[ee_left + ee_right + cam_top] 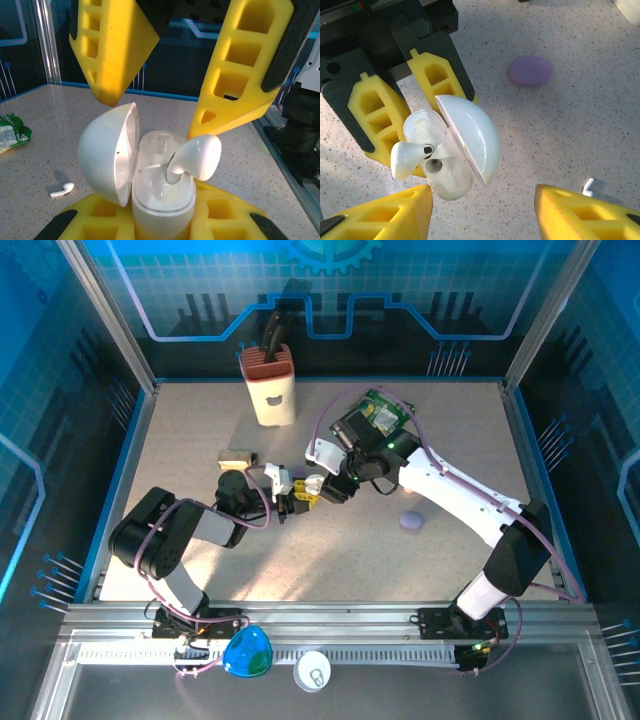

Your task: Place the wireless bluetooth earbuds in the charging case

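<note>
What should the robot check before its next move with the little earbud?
1. Case held steady: the left tool is shut on the charging case. Ok.
2. Lid out of the way: the lid stands open. Ok.
3. Earbud seated: the earbud sticks out of its slot, tilted. Not ok.
4. Right tool free: its jaws are open and hold nothing. Ok.
5. Right tool's fingertip off the earbud: it is very close. Cannot tell.
6. Second earbud in the case: it lies on the table. Not ok.
</note>
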